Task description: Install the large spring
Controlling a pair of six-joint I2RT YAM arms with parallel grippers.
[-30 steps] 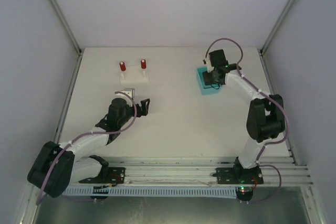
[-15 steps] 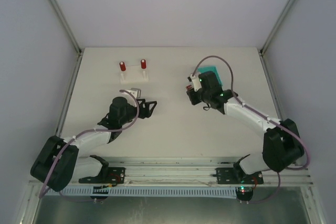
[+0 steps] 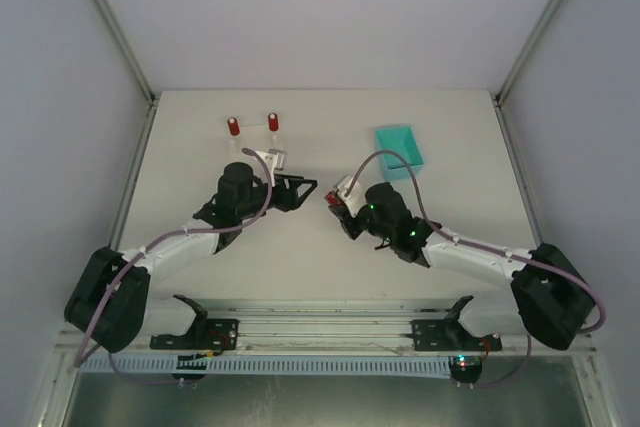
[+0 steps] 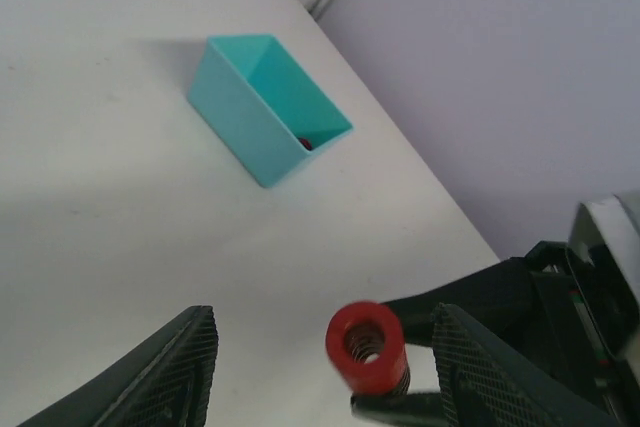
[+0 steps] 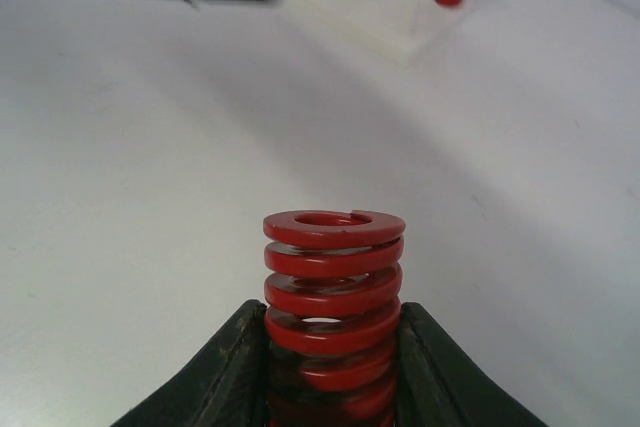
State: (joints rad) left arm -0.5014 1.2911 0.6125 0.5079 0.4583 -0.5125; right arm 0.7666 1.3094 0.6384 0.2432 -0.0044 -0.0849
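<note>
Red and coiled, the large spring [image 5: 333,287] is being pinched between the dark fingers [image 5: 235,372] of the right hand [image 3: 338,205], its lower coils pressed from both sides while its upper coils are sticking out past the fingertips; from above, it is hanging over the middle of the white bench [image 3: 300,262], and it is clear of the surface; the left hand [image 3: 303,194] is facing it from just beside, its fingers spread wide and gripping nothing, and in the left wrist view the spring's open end is showing between those textured pads [image 4: 185,362]; behind the left hand, a white fixture [image 3: 256,150] is standing near the far edge, carrying two small red posts [image 3: 233,127]; a teal bin [image 3: 400,150] is resting farther right, well apart from both hands, with something small and red lying inside it [image 4: 304,144].
</note>
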